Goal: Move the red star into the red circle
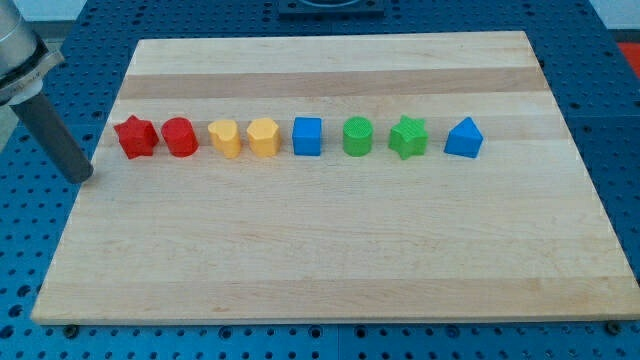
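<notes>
Where a claw would sit, the arm ends in a plain dark rod, so there is nothing to release, clench or grasp with; my tip (pixel 84 177) rests at the left edge of the frame, at the left rim of the wooden board (pixel 330 260). The rod slants up toward the upper left corner, where the grey arm body shows.

Nearest the tip, just to its right and slightly higher in the frame, stands the red star (pixel 135 137), apart from the tip with a narrow strip of bare wood between them. Just beside the star on its right is the red circle (pixel 180 137), a round red block; the two stand close, and whether they touch cannot be told.

Further right the row runs across the upper middle of the frame: a yellow block (pixel 226 139) of heart-like shape, a second yellow block (pixel 263 137) close by it, a blue cube (pixel 308 136), a green cylinder (pixel 357 136), a green star (pixel 408 137), and a blue triangular block (pixel 463 138) at the right end. The board lies on a blue table surface (pixel 615 40).
</notes>
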Robot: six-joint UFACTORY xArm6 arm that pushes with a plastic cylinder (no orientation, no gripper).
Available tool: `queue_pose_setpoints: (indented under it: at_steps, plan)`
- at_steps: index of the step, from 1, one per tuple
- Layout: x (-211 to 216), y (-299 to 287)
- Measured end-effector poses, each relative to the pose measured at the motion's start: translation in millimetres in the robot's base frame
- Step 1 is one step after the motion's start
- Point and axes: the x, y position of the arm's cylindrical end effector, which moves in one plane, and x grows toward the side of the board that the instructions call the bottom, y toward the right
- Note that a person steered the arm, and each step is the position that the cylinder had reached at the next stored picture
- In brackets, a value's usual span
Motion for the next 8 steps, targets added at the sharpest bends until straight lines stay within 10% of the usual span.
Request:
queue_pose_setpoints:
  at_steps: [8]
  plan:
    - [-56, 66]
